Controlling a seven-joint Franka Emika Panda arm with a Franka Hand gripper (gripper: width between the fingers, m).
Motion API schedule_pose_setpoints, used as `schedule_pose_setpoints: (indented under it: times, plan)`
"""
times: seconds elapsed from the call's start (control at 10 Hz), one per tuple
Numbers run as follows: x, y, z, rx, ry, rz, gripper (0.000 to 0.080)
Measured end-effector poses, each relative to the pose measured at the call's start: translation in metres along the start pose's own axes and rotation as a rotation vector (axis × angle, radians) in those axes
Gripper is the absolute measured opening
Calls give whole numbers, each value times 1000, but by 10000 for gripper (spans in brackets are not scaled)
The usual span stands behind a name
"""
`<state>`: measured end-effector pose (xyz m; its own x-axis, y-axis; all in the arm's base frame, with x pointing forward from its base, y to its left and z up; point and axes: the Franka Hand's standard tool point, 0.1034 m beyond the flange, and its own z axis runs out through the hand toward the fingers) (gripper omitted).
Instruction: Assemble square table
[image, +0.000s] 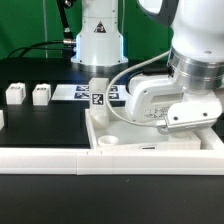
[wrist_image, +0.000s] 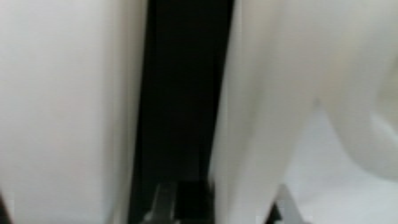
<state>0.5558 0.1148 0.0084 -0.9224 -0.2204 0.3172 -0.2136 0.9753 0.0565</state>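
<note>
The tabletop (image: 120, 138) lies near the front edge of the black table (image: 40, 125), toward the exterior view's right, just behind the long white rail (image: 60, 158). It looks like a light, rigid plastic slab. Its smooth faces would likely slide under a push, so I'd take it by the edge, where the two fingers can pinch the flat slab. One tagged leg (image: 98, 95) stands upright at the slab's far corner on the exterior view's left. I can't tell whether it is seated in the socket there. Two loose legs (image: 14, 93) (image: 40, 93) sit apart near the table's far edge on the exterior view's left, beside the marker board (image: 70, 92). They are small, hard blocks, easy to tip, and I'd pinch them across flat sides.

The gripper (image: 192, 118) hangs low over the slab's side at the exterior view's right, with its jaws closed almost together. The wrist view shows only blurred white surfaces with a dark gap between them, so I can't say whether it pinches the edge or anything at all
</note>
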Motion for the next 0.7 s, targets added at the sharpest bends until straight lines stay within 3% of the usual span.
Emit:
schedule_pose_setpoints:
  times: [0.6,0.7]
  plan:
    - [3,2,4,4,23,98,61]
    - [0,8,3,20,36,159,58]
